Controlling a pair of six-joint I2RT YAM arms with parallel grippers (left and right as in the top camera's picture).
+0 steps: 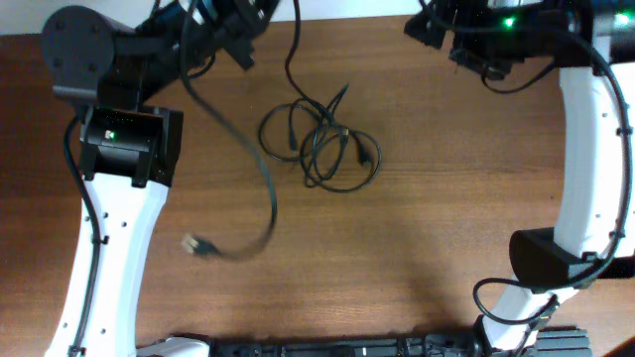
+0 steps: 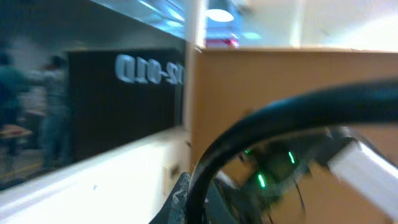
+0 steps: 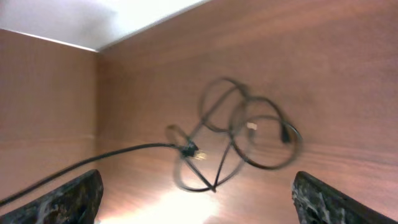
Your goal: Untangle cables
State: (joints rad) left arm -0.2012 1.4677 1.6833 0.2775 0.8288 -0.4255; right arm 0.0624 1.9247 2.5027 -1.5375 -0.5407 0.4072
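The only writing in view is a row of pale characters (image 2: 149,68) on a dark panel (image 2: 124,106) in the left wrist view. They look reversed and are too blurred to read with confidence. No brand or label can be made out on the cables (image 1: 319,141) themselves.

Most of the cables lie as a loose knot of overlapping loops near the middle of the table (image 1: 446,218), a little toward its far edge. From overhead the knot is slightly wider left to right than front to back. One thin tail (image 1: 295,40) leaves the knot and runs straight toward the far edge.

A loose strand (image 1: 266,174) lies apart from the knot, on its left. Its long axis runs diagonally from the left gripper (image 2: 183,208) at the far left down toward the near side. There it hooks back to the left and ends in a small pale plug (image 1: 195,245), which points left.

The left jaws are closed on the upper end of this loose strand, which arcs thick and out of focus across the left wrist view.

The right gripper (image 3: 196,190) hangs over the far right of the table, its jaws wide apart and holding nothing. In its wrist view the knot lies ahead of them on the table.
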